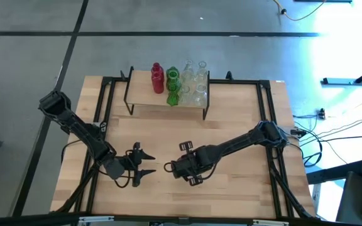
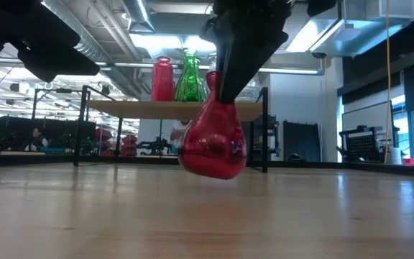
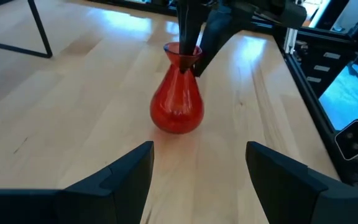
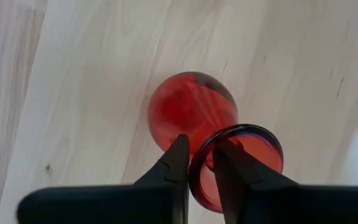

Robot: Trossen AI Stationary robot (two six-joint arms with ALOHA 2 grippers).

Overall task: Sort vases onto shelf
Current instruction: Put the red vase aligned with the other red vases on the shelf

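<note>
Near the table's front, the right gripper pinches the red vase's rim—one finger inside—tilting it for lifting, while the left gripper waits spread.

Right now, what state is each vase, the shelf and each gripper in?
Red vase: tilted, lifted just off the table, gripped at its rim.
Right gripper: shut on the red vase's rim, one finger inside the neck.
Left gripper: open, empty, facing the red vase.
Shelf: holds one red, two green and several clear vases, all upright.
Table: bare around the grippers.
</note>
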